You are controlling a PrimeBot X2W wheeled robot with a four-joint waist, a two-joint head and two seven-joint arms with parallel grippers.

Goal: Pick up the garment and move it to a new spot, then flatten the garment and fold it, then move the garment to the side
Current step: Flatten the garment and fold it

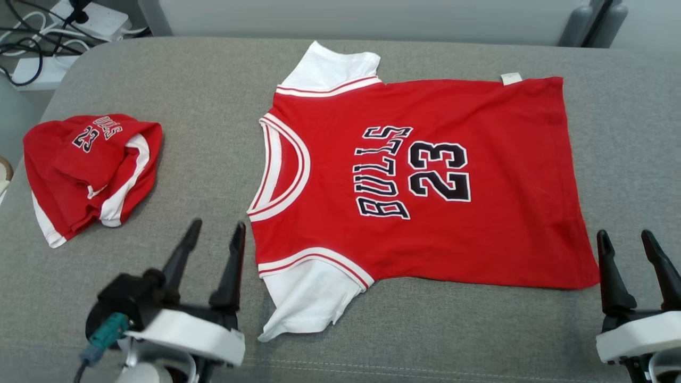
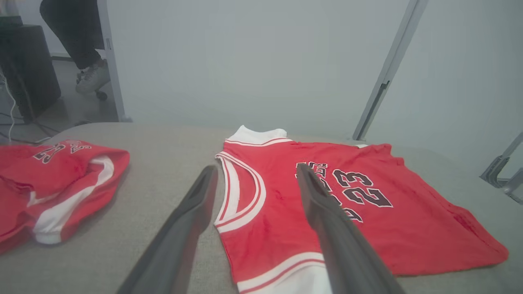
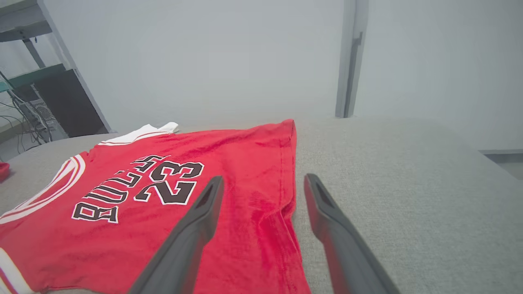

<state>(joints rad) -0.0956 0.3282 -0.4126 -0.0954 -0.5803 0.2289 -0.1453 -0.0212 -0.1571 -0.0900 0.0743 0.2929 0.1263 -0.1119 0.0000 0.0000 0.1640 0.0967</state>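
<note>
Probably the flat red jersey (image 1: pixel 425 175) was light and limp, best pinched at its near sleeve (image 1: pixel 306 298) and hem corner (image 1: pixel 585 276) by the left end effector (image 1: pixel 218 224) and the right end effector (image 1: pixel 623 234), both spread wide and empty.

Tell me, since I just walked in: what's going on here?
The robot is working on a red jersey, spread flat and print up on the grey surface. Its left gripper by the collar end and right gripper by the hem corner are both open, holding nothing. No fold made yet. A second red garment lies bunched to the left.
</note>
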